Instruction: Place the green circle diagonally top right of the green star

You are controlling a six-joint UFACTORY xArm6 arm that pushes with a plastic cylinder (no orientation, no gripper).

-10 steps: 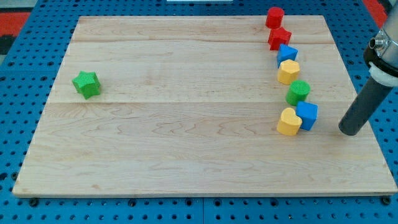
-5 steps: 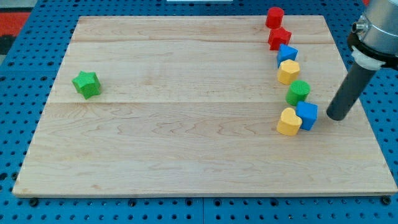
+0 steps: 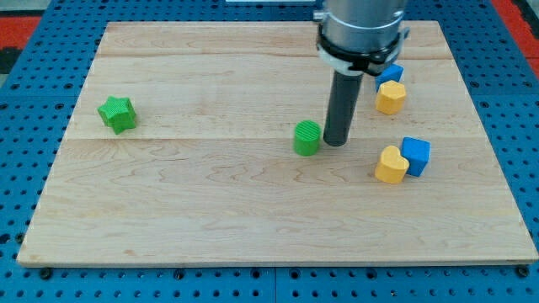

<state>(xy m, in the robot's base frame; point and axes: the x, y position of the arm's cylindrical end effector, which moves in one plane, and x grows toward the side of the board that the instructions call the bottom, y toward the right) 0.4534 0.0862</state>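
My tip (image 3: 335,141): the lower end of a straight dark rod, set down on the wooden board (image 3: 210,219) near its middle; the rod has no jaws, so it neither opens, closes nor grips.
Green circle (image 3: 307,138): just beside my tip on the view's left, touching it or very nearly so; which one I cannot tell.
Green star (image 3: 116,114): well apart from my tip, far toward the view's left and slightly higher in the view.
Yellow heart (image 3: 391,165): toward the view's right of my tip and a little lower, touching the blue cube (image 3: 416,156) on its right.
Second yellow block (image 3: 390,98): up and right of my tip, shape unclear.
Second blue block (image 3: 389,73): just above that yellow one, partly hidden by the arm.
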